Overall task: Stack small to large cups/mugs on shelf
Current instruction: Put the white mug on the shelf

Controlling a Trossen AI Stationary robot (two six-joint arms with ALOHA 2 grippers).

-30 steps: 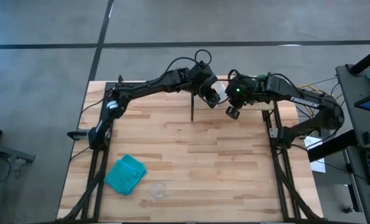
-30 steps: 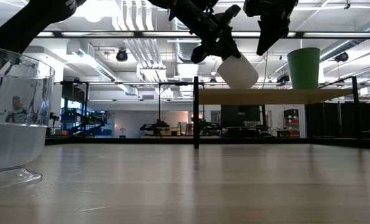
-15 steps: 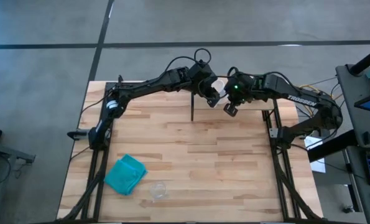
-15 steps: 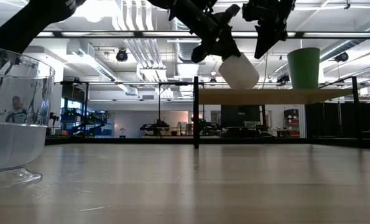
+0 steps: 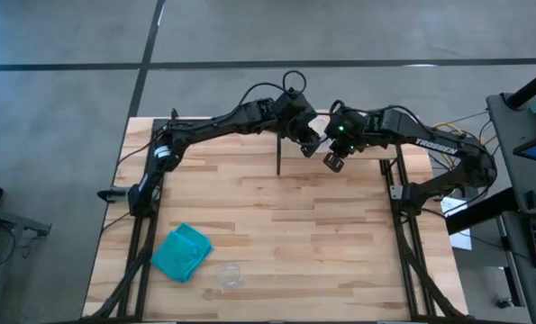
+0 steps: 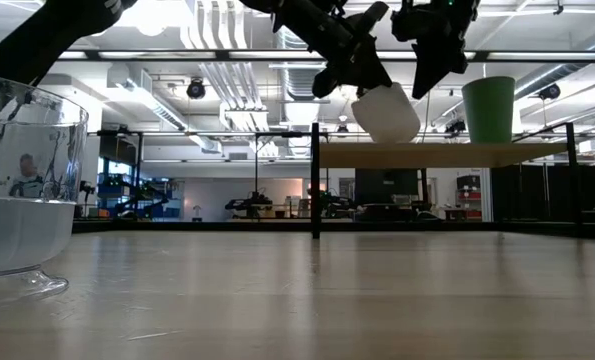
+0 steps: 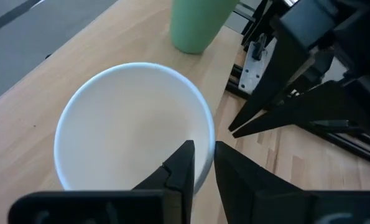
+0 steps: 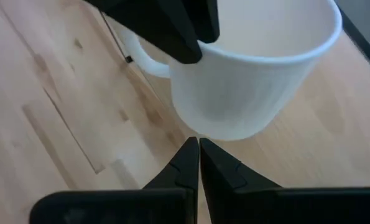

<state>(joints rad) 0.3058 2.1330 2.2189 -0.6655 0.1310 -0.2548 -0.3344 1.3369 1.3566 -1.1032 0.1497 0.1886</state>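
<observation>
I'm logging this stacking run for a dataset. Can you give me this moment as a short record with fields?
left gripper: shut on the rim of the white mug, held tilted just over the shelf
right gripper: shut, empty, close beside the mug
green cup: upright on the shelf
clear cup: on the table, beside the teal cloth
stacking: none nested yet

shelf point(image 6: 442, 154), green cup point(image 6: 489, 109), table point(image 5: 340, 234), cloth point(image 5: 181, 252)
</observation>
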